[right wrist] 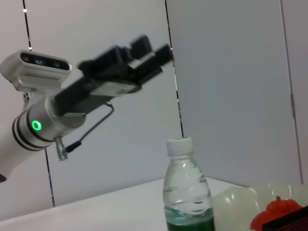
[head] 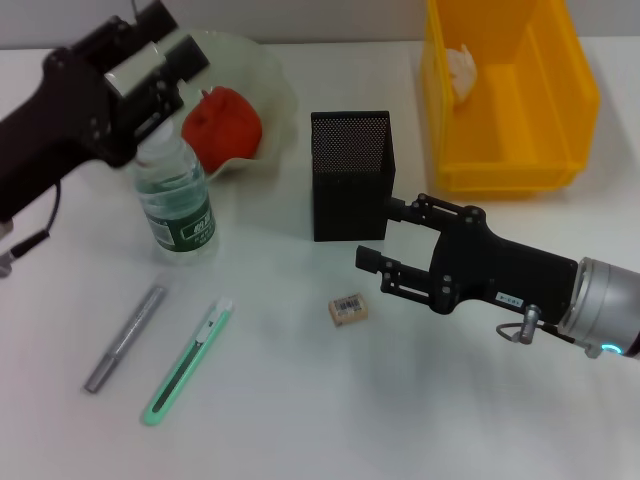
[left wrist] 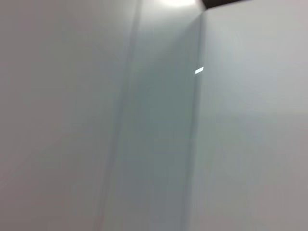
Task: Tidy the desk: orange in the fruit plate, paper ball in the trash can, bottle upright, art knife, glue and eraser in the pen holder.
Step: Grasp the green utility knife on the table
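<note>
White bench. Yellow plastic bin sits behind the right pincer with the white crumpled paper ball inside; the orange fruit lies in the pale scalloped plate, far off to its left. Black mesh pen holder just behind the fingertips. Clear plastic bottle with green label stands upright under the left pincer (can't tell its opening).

Right pincer: jaws spread wide, holding nothing, hovering low.

Left to do, well to its left: green art knife and grey glue stick, both slim and rigid; grip mid-body across the width. Small tan eraser lies just ahead of the tips: light, grippy, pinch the long sides.
</note>
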Motion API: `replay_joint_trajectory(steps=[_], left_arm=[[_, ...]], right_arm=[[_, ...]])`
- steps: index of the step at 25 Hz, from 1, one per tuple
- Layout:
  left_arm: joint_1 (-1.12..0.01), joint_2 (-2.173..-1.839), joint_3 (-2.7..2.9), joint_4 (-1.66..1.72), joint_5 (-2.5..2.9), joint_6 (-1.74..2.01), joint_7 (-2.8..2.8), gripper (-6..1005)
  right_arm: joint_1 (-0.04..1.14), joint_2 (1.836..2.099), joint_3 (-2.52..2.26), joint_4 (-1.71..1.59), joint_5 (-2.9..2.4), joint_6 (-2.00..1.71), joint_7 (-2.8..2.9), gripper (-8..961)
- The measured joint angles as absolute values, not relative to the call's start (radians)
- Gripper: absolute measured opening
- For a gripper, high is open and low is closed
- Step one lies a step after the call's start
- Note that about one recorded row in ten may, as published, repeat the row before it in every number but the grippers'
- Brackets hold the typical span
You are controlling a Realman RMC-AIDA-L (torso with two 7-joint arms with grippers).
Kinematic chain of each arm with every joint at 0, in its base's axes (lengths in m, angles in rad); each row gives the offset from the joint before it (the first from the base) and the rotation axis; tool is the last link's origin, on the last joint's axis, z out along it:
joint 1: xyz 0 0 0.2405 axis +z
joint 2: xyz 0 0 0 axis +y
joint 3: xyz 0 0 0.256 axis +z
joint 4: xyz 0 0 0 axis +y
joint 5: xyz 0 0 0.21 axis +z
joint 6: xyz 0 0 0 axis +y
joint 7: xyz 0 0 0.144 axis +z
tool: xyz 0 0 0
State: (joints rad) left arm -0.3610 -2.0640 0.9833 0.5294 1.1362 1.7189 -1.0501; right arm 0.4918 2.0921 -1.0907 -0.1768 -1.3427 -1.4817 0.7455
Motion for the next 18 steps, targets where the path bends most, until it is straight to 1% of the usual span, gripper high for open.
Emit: replay_joint_trajectory(steps=[1, 5, 9, 13, 15, 18], left_arm=[[-0.364, -2.057, 1.007, 0.541, 1.156, 1.770, -1.094, 512], [-0.365, -2.050, 1.033, 0.590, 1.255, 1.804, -1.159, 509], [-0.357, -2.048, 1.033, 0.642, 1.394, 1.815, -1.209, 504], [-0.329, -2.048, 1.028, 0.679, 1.499, 1.817, -1.242, 503], [-0.315, -2.050, 1.028, 0.675, 1.514, 1.806, -1.235, 503], [-0.307, -2.049, 1.028, 0.674, 1.518, 1.802, -1.233, 503]], right_arm=[[0.485, 2.091, -1.091, -0.178, -1.342, -1.492, 0.746, 677], [0.477, 2.086, -1.090, -0.179, -1.340, -1.497, 0.755, 677], [0.463, 2.082, -1.089, -0.182, -1.339, -1.515, 0.758, 676], [0.419, 2.080, -1.089, -0.228, -1.339, -1.567, 0.758, 676], [0.375, 2.080, -1.089, -0.286, -1.339, -1.622, 0.758, 676], [0.357, 2.080, -1.089, -0.302, -1.341, -1.667, 0.759, 676]])
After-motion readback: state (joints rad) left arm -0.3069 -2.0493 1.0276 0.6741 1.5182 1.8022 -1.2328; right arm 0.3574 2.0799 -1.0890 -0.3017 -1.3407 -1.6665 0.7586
